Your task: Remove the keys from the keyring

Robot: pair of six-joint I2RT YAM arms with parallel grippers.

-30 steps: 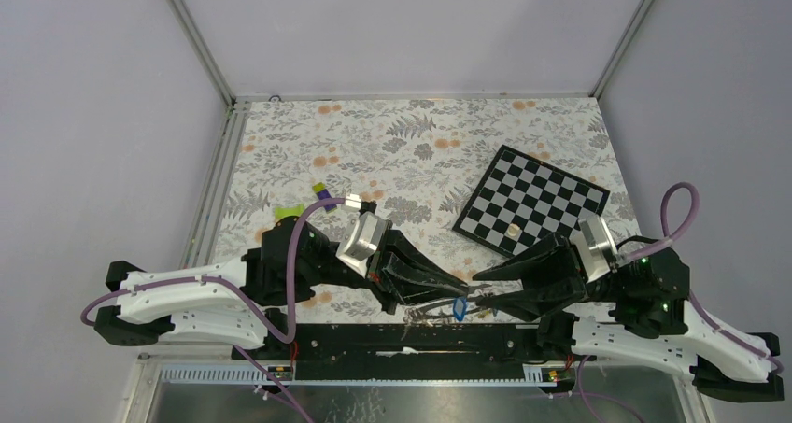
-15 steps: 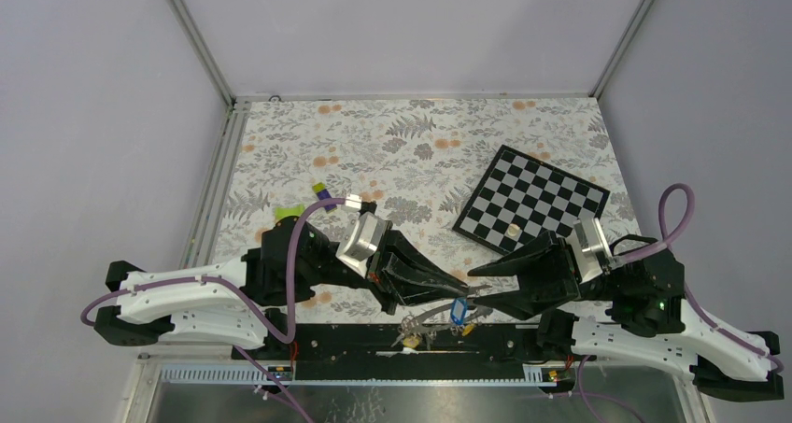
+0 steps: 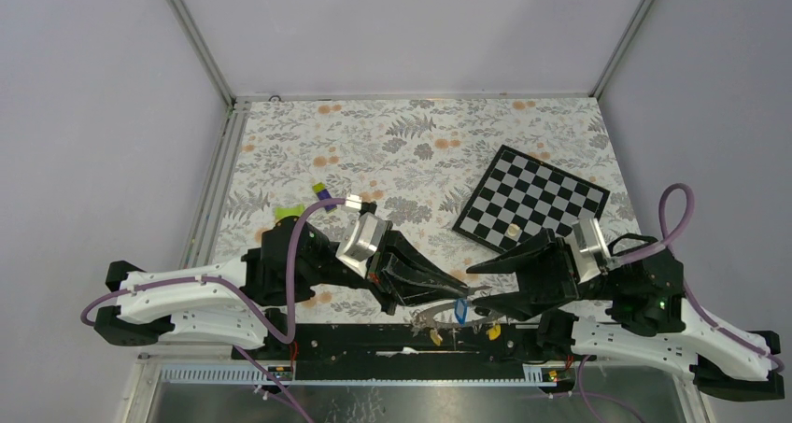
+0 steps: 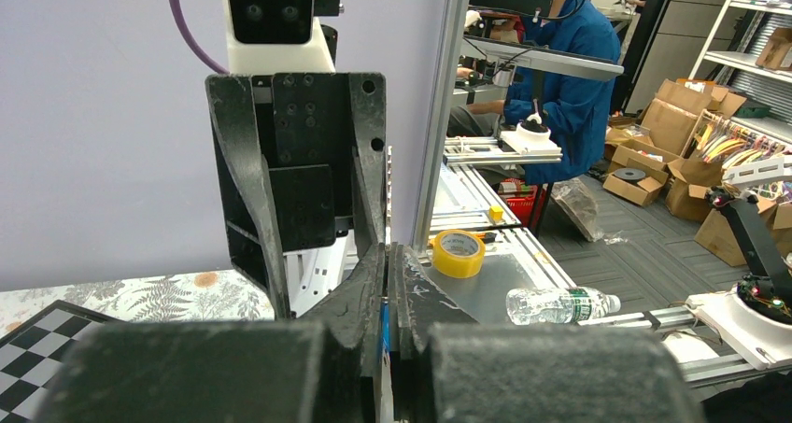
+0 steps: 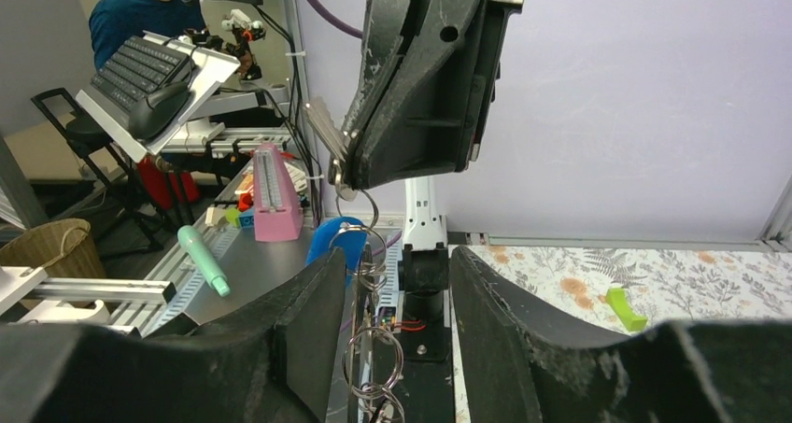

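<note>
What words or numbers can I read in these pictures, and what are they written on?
No text here can be read.
water bottle label: too blurred to read.
keyboard keys: too small to read.
cardboard boxes: no marks clear enough to read.
blue key tag: no writing shows.
</note>
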